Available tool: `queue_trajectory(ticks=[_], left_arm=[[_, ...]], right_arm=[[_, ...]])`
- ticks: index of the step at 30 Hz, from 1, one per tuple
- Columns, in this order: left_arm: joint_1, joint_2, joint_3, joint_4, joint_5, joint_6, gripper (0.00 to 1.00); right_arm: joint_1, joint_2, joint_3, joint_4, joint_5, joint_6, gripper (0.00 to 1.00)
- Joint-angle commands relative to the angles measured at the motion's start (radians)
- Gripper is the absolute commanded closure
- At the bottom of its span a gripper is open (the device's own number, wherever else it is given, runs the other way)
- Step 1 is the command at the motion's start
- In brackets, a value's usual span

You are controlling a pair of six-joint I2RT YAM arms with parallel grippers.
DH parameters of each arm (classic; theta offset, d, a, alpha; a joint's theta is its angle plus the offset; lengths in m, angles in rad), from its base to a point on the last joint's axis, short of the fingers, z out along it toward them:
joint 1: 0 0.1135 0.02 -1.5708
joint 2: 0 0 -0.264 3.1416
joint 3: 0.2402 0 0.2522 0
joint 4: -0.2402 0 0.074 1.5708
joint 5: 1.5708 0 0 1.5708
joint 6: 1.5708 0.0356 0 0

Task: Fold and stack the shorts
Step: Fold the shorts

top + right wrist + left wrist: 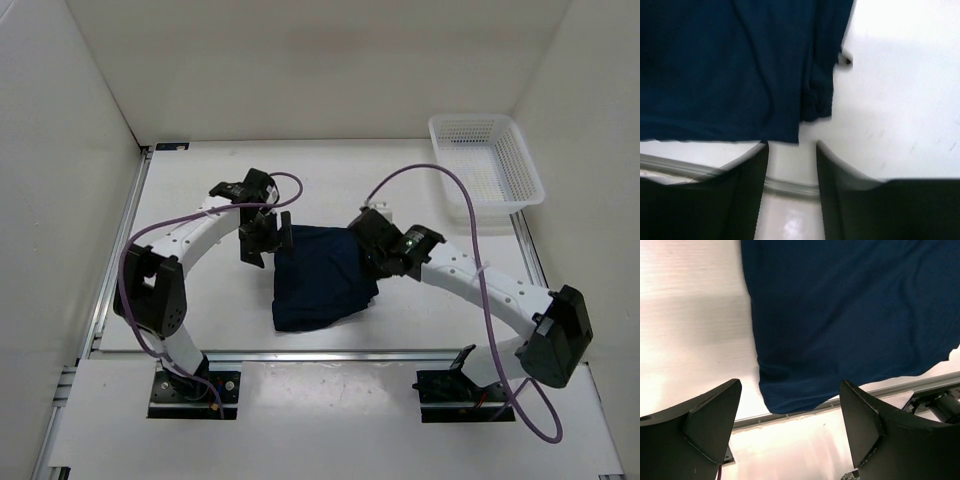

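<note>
The dark navy shorts lie folded in a rough rectangle on the white table between the two arms. My left gripper hovers at the shorts' upper left edge, open and empty; in the left wrist view the shorts fill the upper right, above and between the spread fingers. My right gripper hovers at the shorts' upper right edge, partly closed and empty; in the right wrist view the shorts lie just beyond the fingertips. The drawstring does not show.
A white mesh basket stands at the back right corner. White walls enclose the table on three sides. A metal rail runs along the table's near edge, just below the shorts.
</note>
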Motion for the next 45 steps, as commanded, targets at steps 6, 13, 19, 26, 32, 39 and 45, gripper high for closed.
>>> queue_trajectory(ticks=[6,13,19,26,32,39,45], left_arm=[[-0.012,0.165,0.002,0.119,-0.015,0.005,0.10],[-0.012,0.334,0.088,0.138,-0.047,0.006,0.11],[-0.012,0.449,0.243,0.124,-0.047,0.035,0.11],[0.006,0.507,0.467,-0.003,-0.089,0.055,0.12],[0.050,0.331,0.567,-0.103,-0.142,0.073,0.11],[0.126,0.038,0.576,-0.178,-0.196,0.033,0.11],[0.149,-0.298,0.441,-0.113,-0.331,-0.043,0.09]], right_arm=[[-0.149,0.266,0.179,0.139,-0.157,-0.102,1.00],[-0.187,0.455,0.111,0.262,-0.210,-0.102,1.00],[-0.208,0.600,0.154,0.289,-0.136,-0.102,1.00],[-0.281,0.600,0.358,0.207,-0.136,-0.148,1.00],[-0.281,0.361,0.421,0.105,-0.043,-0.180,0.17],[-0.376,0.019,0.343,0.010,0.200,-0.180,0.04],[-0.482,-0.253,0.135,-0.068,0.350,-0.189,0.02]])
